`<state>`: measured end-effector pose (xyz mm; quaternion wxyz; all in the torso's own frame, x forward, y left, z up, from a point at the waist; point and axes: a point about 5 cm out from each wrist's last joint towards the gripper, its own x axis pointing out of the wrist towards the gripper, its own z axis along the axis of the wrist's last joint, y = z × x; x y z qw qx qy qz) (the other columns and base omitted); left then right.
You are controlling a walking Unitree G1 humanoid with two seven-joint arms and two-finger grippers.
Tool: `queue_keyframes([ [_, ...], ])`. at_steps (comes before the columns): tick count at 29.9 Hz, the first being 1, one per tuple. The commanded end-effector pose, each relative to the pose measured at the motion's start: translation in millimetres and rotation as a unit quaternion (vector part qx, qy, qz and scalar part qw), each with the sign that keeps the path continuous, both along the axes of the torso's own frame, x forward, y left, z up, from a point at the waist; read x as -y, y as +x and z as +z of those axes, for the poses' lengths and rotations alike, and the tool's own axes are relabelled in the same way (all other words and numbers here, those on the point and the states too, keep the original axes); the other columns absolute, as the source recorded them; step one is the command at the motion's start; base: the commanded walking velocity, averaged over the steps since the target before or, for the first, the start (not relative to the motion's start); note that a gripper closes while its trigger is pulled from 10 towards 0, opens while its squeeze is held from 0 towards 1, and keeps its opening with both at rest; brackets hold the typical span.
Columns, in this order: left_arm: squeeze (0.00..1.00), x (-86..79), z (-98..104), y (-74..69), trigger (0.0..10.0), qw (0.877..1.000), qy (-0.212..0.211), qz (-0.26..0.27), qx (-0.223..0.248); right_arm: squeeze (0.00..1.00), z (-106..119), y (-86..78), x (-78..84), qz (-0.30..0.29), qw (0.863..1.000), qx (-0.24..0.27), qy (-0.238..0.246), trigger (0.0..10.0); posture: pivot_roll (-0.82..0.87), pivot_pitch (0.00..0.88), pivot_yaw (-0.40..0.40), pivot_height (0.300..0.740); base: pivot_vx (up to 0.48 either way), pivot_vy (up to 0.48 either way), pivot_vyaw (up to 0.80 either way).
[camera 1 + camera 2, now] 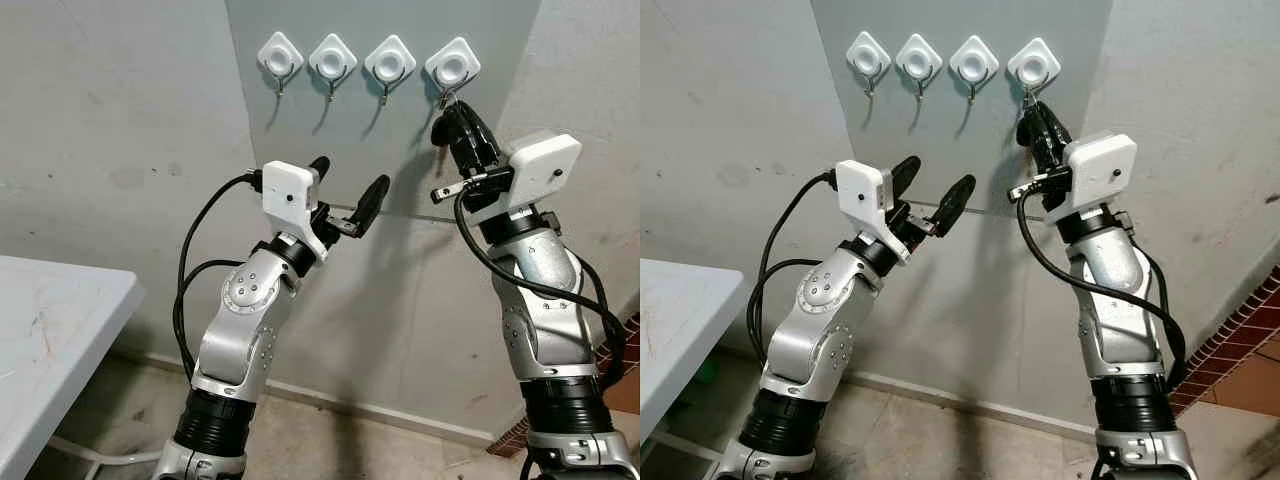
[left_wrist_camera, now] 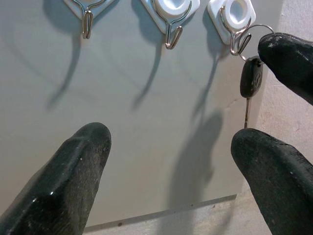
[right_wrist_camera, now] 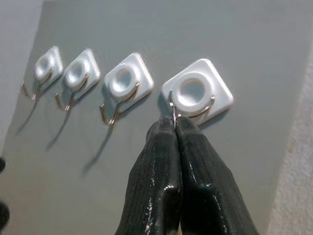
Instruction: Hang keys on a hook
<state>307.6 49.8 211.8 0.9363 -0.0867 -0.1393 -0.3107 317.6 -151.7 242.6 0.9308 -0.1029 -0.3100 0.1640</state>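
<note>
From the head, the right claw reaches just under the rightmost hook; the left claw hangs released. Left wrist: the black car key dangles, its ring over that hook. Right wrist: fingers clenched on the ring.

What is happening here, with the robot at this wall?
The robot is hanging a key on the wall. Its right gripper, fingers pressed together on the key ring, holds it at the rightmost hook of four white hooks on a grey panel. The ring looks to be around the hook's wire, and the black key dangles below it. The left gripper is open, raised near the panel and holding nothing. The other three hooks are bare.
</note>
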Motion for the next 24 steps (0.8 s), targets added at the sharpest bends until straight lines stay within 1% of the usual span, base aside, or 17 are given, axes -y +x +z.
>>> queue_keyframes([
  [1, 0.0, -3.0, 7, 1.0, 10.0, 1.0, -0.008, 0.004, 0.007, 0.0, 2, 1.7, -3.1, 0.005, 0.999, 0.012, -0.037, 10.0, -0.07, 0.002, 0.038, 0.74, 0.0, 0.0, 0.0],
  [2, 0.0, -3.0, 7, 1.0, 10.0, 1.0, -0.008, 0.005, 0.006, 0.0, 2, 2.1, -2.5, -0.001, 0.998, 0.019, -0.064, 10.0, -0.07, 0.006, 0.038, 0.74, 0.0, 0.0, 0.0],
  [3, 0.0, -3.0, 7, 1.0, 10.0, 1.0, -0.008, 0.005, 0.006, 0.0, 2, 2.1, -2.5, -0.001, 0.998, 0.019, -0.064, 10.0, -0.07, 0.006, 0.038, 0.74, 0.0, 0.0, 0.0],
  [4, 0.0, -3.1, 7, 0.9, 10.0, 1.0, -0.008, 0.005, 0.006, 0.0, 2, 2.5, -2.2, -0.004, 0.997, 0.023, -0.079, 10.0, -0.07, 0.006, 0.038, 0.74, 0.0, 0.0, 0.0],
  [9, 0.0, -3.3, 8, 1.0, 10.0, 1.0, -0.01, 0.005, 0.006, 0.0, 2, 4.6, -1.1, -0.01, 0.995, 0.029, -0.096, 10.0, -0.07, 0.007, 0.038, 0.74, 0.0, 0.0, 0.0],
  [11, 0.0, -3.4, 8, 1.1, 10.0, 1.0, -0.011, 0.005, 0.005, 0.0, 2, 6.0, -0.1, -0.016, 0.993, 0.034, -0.114, 10.0, -0.07, 0.008, 0.037, 0.74, 0.0, 0.0, 0.0],
  [18, 0.0, -3.4, 8, 1.4, 10.0, 1.0, -0.012, 0.006, 0.004, 0.0, 4, 9.0, 2.0, -0.024, 0.991, 0.043, -0.122, 10.0, -0.07, 0.007, 0.037, 0.74, 0.0, 0.0, 0.0],
  [23, 0.0, -3.4, 8, 1.5, 10.0, 1.0, -0.013, 0.007, 0.004, 0.0, 6, 11.0, 3.4, -0.034, 0.987, 0.054, -0.146, 10.0, -0.07, 0.007, 0.036, 0.74, 0.0, 0.0, 0.0],
  [24, 0.0, -3.4, 9, 1.7, 10.0, 1.0, -0.013, 0.007, 0.004, 0.0, 7, 11.7, 3.5, -0.037, 0.985, 0.058, -0.158, 10.0, -0.07, 0.005, 0.033, 0.74, 0.0, 0.0, 0.0],
])
